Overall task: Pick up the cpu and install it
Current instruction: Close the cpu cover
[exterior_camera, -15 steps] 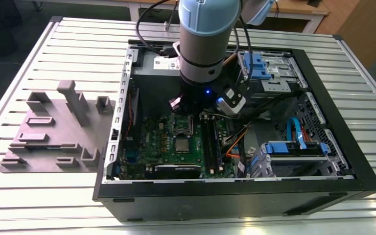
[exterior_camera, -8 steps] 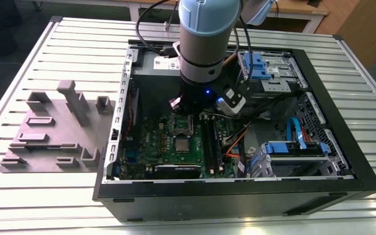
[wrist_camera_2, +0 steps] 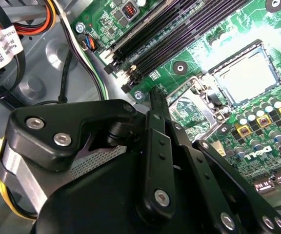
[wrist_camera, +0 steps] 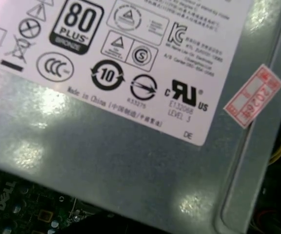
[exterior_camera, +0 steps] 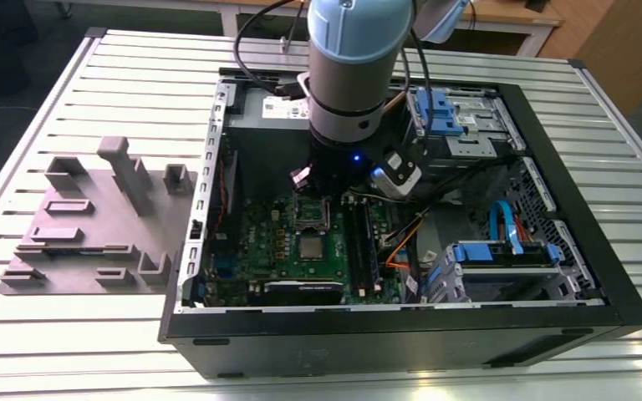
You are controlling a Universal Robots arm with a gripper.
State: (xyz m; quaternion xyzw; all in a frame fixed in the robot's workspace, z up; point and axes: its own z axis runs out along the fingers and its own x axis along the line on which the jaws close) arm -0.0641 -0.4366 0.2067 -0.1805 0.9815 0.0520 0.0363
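Note:
The cpu is a small silvery square lying flat inside the socket on the green motherboard, with a dark rim around it. Beside it the metal socket frame stands flipped open, and the board shows through its middle. My gripper is a black linkage reaching down beside that open frame, a short way from the cpu and apart from it. I see nothing held in it. In the exterior view the arm stands over the upper part of the board and hides the gripper.
Long black memory slots run beside the socket. The grey power-supply box with its white label is close by. Cables and blue drive bays crowd the case. A grey fixture lies at the exterior view's left.

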